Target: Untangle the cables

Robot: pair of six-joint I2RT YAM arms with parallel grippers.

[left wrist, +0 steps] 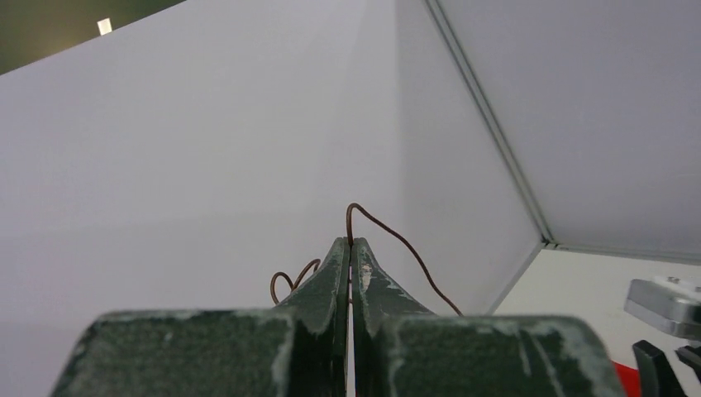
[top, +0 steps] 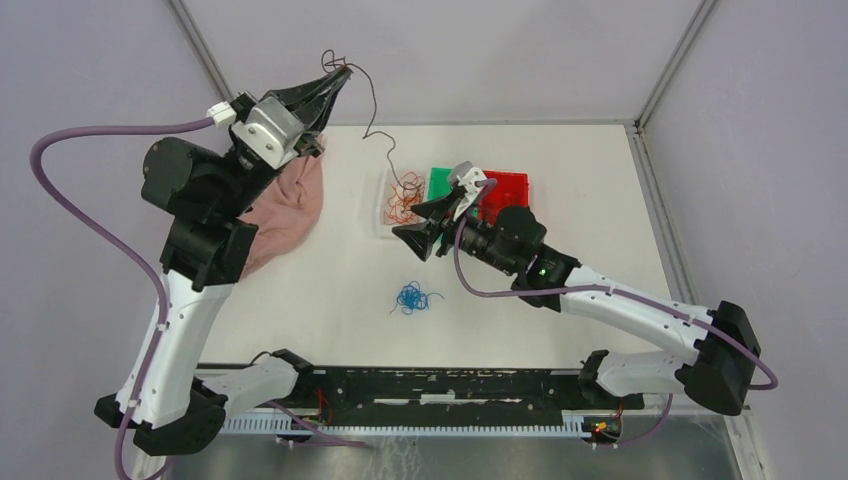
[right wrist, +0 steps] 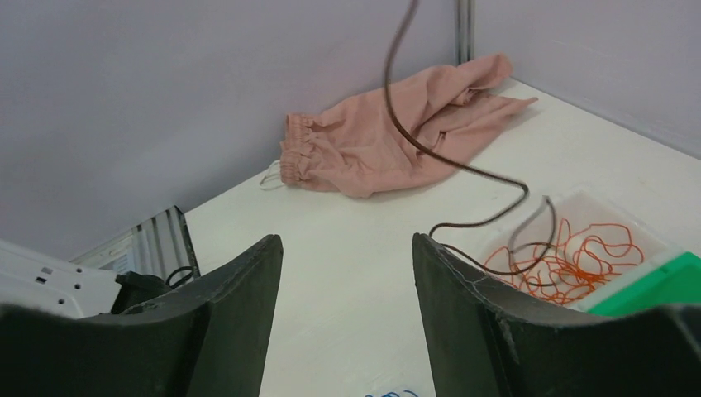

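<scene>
At the far left, the raised left gripper (top: 338, 78) has its fingers pressed together on one end of a dark brown wire (top: 372, 105). Below it a pink cloth (top: 290, 205) lies crumpled on the white table (top: 330, 290). The wire hangs from the gripper down and to the right above a clear tray (top: 384, 205) that holds a heap of orange wires (top: 405, 195). Nearer, a small knot of blue wires (top: 415, 298) rests alone on the table. The right gripper (top: 428, 225) hovers just right of the tray, fingers spread and holding nothing. A green tray (top: 440, 183) and a red tray (top: 505, 188) lie behind it.
</scene>
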